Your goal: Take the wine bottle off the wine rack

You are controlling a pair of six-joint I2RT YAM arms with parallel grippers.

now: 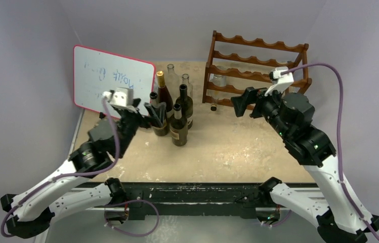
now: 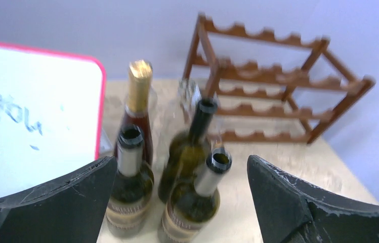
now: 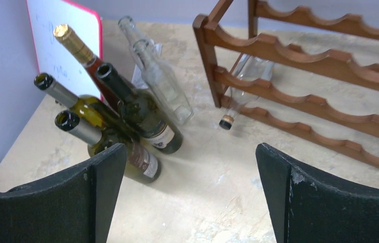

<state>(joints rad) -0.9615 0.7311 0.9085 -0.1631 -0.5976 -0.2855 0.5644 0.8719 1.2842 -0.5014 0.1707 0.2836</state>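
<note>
Now left gripper (image 2: 180, 161) and right gripper (image 3: 191, 147) both gape empty. That clear glass wine bottle (image 3: 248, 75), upper centre in the reddish-brown wooden wine rack (image 3: 298, 55), looks slick, brittle, light: take its neck.

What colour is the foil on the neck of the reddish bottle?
The foil is gold; the left wrist view shows it best.

ARMS: white plastic-shelled arm links (image 1: 329, 182) with black joint housings (image 1: 298, 114), dotted with small dark screws, rose from both ends of the black metal base rail (image 1: 192, 195) | CABLES: thin purple cables (image 1: 340, 126) ran along each arm, one looping below the rail | WRISTS: white camera blocks (image 1: 121, 96) | FINGERS: matte black wedge-shaped fingers (image 3: 319, 202) showed pale scuffs
</note>
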